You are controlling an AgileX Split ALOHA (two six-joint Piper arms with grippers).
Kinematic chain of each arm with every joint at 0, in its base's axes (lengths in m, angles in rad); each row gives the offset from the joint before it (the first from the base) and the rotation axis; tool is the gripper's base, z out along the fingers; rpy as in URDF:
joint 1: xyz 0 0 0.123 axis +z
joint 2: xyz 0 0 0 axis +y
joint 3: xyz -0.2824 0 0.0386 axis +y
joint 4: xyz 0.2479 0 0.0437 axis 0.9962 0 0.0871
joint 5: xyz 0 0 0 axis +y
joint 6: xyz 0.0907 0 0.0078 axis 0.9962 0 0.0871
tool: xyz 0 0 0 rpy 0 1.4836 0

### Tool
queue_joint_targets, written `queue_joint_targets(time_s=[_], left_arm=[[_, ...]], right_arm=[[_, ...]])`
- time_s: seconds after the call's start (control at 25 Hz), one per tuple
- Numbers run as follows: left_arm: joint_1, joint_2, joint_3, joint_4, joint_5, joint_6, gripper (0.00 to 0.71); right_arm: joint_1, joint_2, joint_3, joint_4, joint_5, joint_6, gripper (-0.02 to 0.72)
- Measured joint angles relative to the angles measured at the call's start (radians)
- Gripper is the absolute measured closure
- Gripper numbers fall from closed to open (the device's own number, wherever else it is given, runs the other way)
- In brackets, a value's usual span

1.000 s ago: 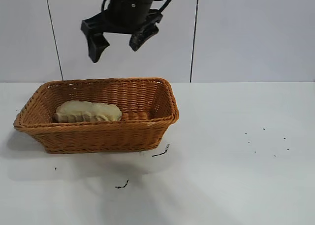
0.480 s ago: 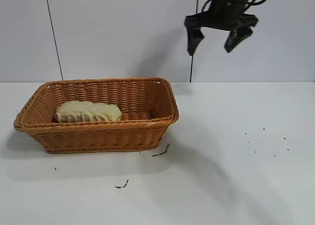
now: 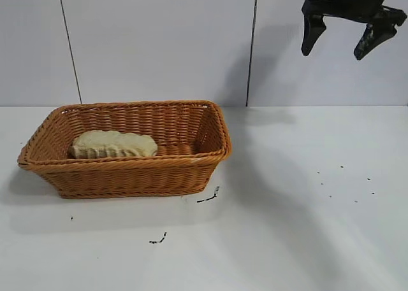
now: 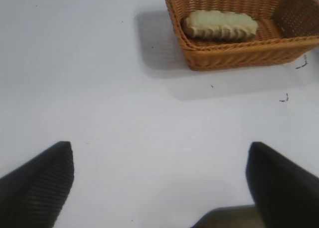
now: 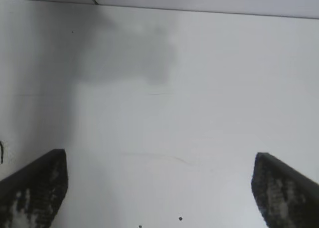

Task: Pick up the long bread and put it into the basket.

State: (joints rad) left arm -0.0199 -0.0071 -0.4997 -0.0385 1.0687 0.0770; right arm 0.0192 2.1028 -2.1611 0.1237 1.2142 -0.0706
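Exterior view: long bread (image 3: 113, 144) inside basket (image 3: 127, 176)

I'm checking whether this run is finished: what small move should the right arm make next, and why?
Probably just a retreat to its parked pose. The oblong golden-tan ridged loaf already lies inside the large orange-brown woven wicker basket, and the right gripper hangs open and empty, high above bare white table. The left gripper is open and idle, away from the basket.
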Motion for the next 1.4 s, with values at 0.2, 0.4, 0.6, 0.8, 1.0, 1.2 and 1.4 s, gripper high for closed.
queue_joint_targets(time_s=[0.2, 0.4, 0.6, 0.8, 1.0, 1.2, 1.4], left_arm=[[0.0, 0.0, 0.0, 0.0, 0.0, 0.0, 0.018], [0.0, 0.0, 0.0, 0.0, 0.0, 0.0, 0.018], [0.0, 0.0, 0.0, 0.0, 0.0, 0.0, 0.018], [0.0, 0.0, 0.0, 0.0, 0.0, 0.0, 0.018], [0.0, 0.0, 0.0, 0.0, 0.0, 0.0, 0.018], [0.0, 0.0, 0.0, 0.0, 0.0, 0.0, 0.018], [0.0, 0.0, 0.0, 0.0, 0.0, 0.0, 0.018]], right_arm=[[0.0, -0.237, 0.284, 0.009, 0.0, 0.003, 0.014], [0.0, -0.537, 0.617, -0.002, 0.0, -0.012, 0.014], [0.0, -0.864, 0.963, -0.007, 0.002, -0.015, 0.014], [0.0, -1.15, 1.263, -0.032, -0.016, -0.015, 0.014], [0.0, -1.44, 1.51, -0.084, -0.137, -0.015, 0.014], [0.0, -1.675, 1.652, -0.094, -0.18, -0.013, 0.014], [0.0, -1.836, 1.659, -0.096, -0.194, 0.006, 0.014]])
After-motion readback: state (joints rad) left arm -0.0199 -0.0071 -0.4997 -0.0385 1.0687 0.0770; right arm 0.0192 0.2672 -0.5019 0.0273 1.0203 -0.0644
